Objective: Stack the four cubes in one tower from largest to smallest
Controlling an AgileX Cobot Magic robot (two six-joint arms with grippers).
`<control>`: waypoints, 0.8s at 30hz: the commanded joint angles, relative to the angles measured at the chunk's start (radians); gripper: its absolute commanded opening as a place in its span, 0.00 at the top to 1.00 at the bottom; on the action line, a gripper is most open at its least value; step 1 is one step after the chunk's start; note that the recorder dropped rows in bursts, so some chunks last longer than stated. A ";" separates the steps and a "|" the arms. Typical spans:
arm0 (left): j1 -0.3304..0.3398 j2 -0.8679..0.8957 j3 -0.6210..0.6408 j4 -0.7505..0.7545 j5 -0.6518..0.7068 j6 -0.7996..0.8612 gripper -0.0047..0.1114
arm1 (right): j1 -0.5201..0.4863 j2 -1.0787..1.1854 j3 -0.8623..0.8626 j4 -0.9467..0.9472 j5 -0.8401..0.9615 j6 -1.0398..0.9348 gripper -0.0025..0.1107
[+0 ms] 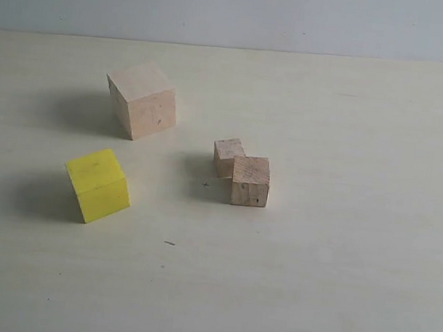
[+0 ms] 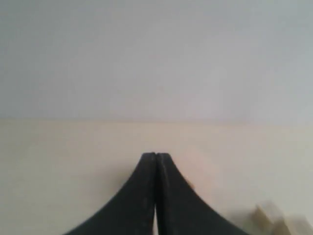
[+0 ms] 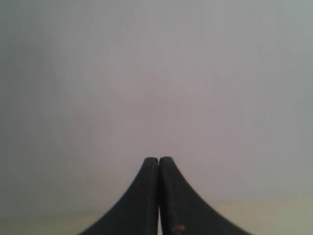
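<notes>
All of the cubes lie on the pale table (image 1: 335, 291) in the exterior view; there is no tower. The large pale wooden cube (image 1: 142, 99) sits at the back left. In front of it is the yellow cube (image 1: 98, 185). Right of centre, the smallest wooden cube (image 1: 228, 156) touches a slightly bigger wooden cube (image 1: 250, 180). Neither arm shows in that view. My left gripper (image 2: 156, 154) is shut and empty; blurred small wooden cubes (image 2: 268, 215) lie beside it. My right gripper (image 3: 159, 158) is shut and empty, facing the grey wall.
A grey wall (image 1: 239, 12) rises behind the table's far edge. Small dark specks (image 1: 169, 243) mark the tabletop in front of the cubes.
</notes>
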 commanded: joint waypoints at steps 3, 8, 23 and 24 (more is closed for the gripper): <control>-0.146 0.282 -0.101 -0.291 0.360 0.421 0.96 | 0.117 0.215 -0.041 0.028 0.313 0.001 0.98; -0.149 0.401 -0.101 -0.365 0.365 0.424 0.96 | 0.129 0.323 -0.041 0.058 0.447 0.001 0.98; -0.149 0.525 -0.101 -0.379 0.128 0.424 0.96 | 0.129 0.374 -0.041 0.060 0.340 0.001 0.98; -0.149 0.530 -0.101 -0.379 0.109 0.424 0.96 | 0.129 0.374 -0.041 0.060 0.338 0.001 0.98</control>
